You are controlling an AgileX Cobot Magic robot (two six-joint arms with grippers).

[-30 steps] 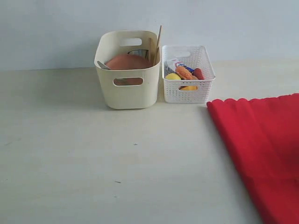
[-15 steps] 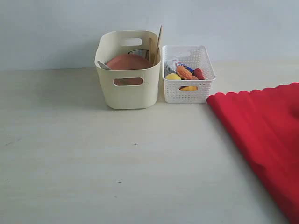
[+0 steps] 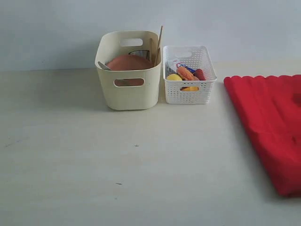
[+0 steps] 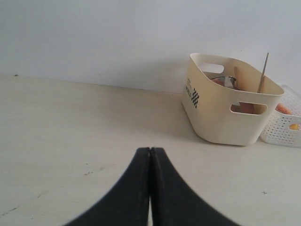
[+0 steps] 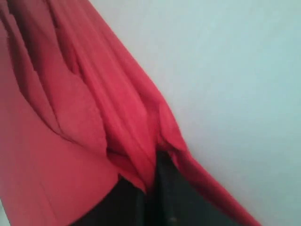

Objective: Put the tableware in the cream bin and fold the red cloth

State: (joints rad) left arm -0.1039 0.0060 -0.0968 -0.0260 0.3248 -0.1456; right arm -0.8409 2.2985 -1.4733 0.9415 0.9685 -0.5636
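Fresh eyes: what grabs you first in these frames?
The red cloth, big and bright at the right of the exterior view, with a bunch of it pinched in the shut right hand. Next, the cream bin at the back, a brown plate and chopsticks inside it, and the white basket right beside it.

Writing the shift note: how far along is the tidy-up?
Done: the brown plate and chopsticks sit in the cream bin. In hand: the right gripper is shut on the red cloth. Left: finishing the fold; the left gripper is shut, empty.
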